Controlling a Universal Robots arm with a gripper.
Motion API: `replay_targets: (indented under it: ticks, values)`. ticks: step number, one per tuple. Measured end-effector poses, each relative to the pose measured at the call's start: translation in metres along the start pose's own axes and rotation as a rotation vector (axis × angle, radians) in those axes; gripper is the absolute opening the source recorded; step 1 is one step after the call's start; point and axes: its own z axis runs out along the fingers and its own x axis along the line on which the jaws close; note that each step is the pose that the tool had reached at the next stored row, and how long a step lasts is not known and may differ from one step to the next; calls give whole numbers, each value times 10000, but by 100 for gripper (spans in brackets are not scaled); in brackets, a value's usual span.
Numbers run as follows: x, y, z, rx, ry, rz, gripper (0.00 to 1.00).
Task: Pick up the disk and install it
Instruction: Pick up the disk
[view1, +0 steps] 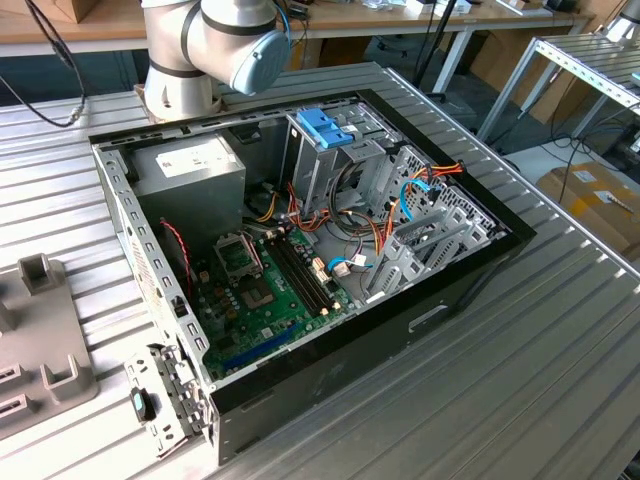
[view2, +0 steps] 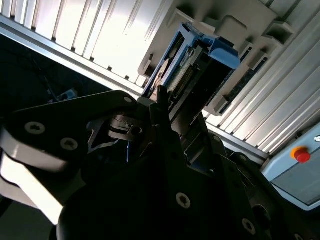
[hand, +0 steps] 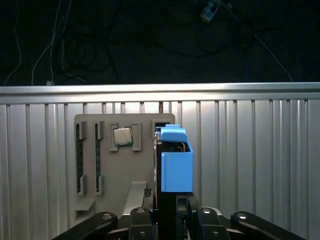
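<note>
Between the jaws: 1 disk (hand: 177, 170), on edge, long axis pointing straight out from them, both flat faces clamped.

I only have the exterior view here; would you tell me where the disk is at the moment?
Observer: In the first wrist view the disk, in its blue carrier, is held on edge above one side of the grey tray.
Operator: Thank you. Where is the gripper relative to it?
Observer: The gripper is right at the disk's near edge, in line with it.
Operator: Is anything on that tray?
Observer: Yes, a square chip lies in a recess of the tray, apart from the disk.
</note>
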Motion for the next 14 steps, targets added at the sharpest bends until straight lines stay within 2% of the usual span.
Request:
replay_targets:
  ticks: [4, 9, 11, 14]
  values:
    - [-1, 2, -164, 9, 1, 0, 35]
    - [-2, 3, -280, 20, 2, 0, 35]
    - [-2, 3, -313, 22, 4, 0, 35]
    - [-2, 3, -314, 24, 7, 0, 35]
